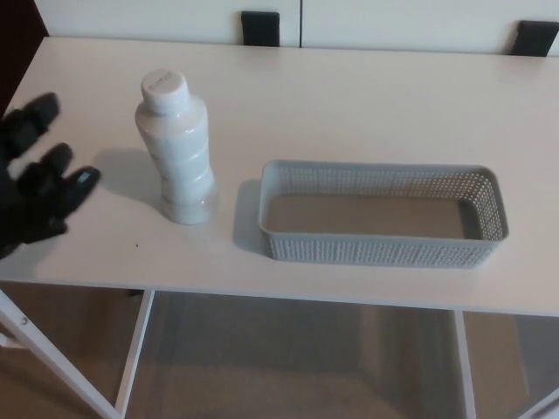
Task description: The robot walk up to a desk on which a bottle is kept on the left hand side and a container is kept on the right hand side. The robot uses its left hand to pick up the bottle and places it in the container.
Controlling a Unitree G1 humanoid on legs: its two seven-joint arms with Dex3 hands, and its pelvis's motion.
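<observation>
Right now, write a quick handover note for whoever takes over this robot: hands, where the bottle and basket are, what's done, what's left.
Left hand: open, fingers spread, holding nothing, at the desk's left edge, apart from the bottle.
Right hand: not in view.
White bottle: upright, capped, on the white desk, left of the basket.
Grey mesh basket: empty, on the right.
Done: robot is at the desk.
Left: grasp the bottle with the left hand, lift it and place it in the basket.

Before me stretches a pale desk [367, 105], its top smooth and bare-looking; beyond its far edge I see two dark fittings against white panels; below, white legs [135, 349] and a beige floor [297, 367].
</observation>
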